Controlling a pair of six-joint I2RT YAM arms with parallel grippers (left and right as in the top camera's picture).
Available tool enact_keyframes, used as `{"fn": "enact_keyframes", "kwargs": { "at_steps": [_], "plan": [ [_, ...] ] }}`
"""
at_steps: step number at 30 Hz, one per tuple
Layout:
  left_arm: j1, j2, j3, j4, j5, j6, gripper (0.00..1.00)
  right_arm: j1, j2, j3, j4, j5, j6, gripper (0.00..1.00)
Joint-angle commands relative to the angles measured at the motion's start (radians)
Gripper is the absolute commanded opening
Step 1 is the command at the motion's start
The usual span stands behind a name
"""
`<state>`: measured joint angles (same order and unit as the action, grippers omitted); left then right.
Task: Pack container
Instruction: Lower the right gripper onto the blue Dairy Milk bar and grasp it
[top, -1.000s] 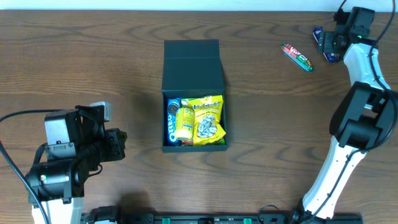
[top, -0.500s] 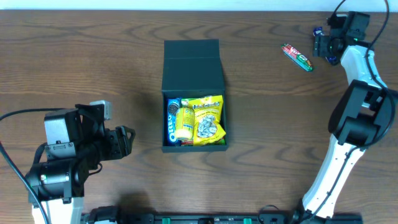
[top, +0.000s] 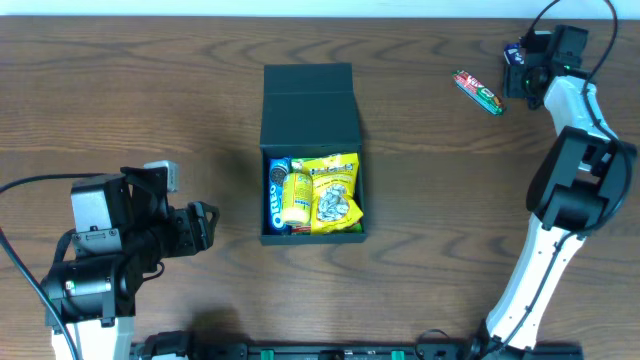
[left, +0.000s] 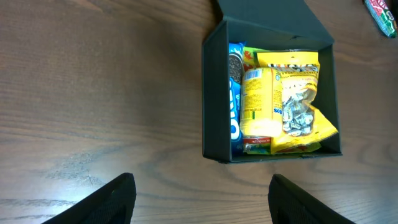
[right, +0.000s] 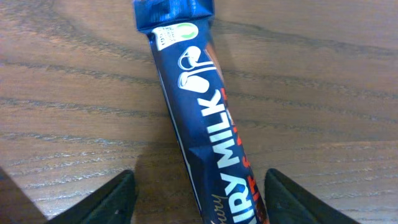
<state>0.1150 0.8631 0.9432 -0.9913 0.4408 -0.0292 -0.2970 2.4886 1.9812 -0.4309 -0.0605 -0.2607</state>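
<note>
Left gripper now open, empty; right gripper, open, narrows astride blue-wrapped chocolate bar: likely next for matte green-black rectangular container.

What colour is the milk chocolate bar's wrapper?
Chocolate bar: dark blue, white lettering; best in right wrist view.

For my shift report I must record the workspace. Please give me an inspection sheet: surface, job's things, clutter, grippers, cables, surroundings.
Surface: brown wood-grain table.
Job's things: box open, lid flapped back, Oreo pack and yellow bag and bottle inside; chocolate bar and red-green packet lie outside, far right.
Clutter: nothing seen.
Grippers: left gripper open over bare wood, left of box; right gripper open, astride chocolate bar, gaps on both sides.
Cables: black cables at both arms, away from box.
Surroundings: pale strip past far edge; nothing else seen.
</note>
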Motion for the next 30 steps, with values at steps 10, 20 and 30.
{"fn": "enact_keyframes", "kwargs": {
  "at_steps": [10,20,30],
  "plan": [
    [-0.002,0.001,0.013,0.001,-0.003,-0.001,0.70,0.003,0.016,0.014,-0.046,-0.045,-0.006,0.37],
    [-0.002,0.001,0.013,0.001,-0.003,-0.001,0.70,0.003,0.016,0.014,-0.103,-0.042,0.030,0.24],
    [-0.002,0.001,0.013,0.000,-0.003,0.000,0.71,0.007,-0.043,0.014,-0.257,-0.064,0.080,0.14]
  ]
}}
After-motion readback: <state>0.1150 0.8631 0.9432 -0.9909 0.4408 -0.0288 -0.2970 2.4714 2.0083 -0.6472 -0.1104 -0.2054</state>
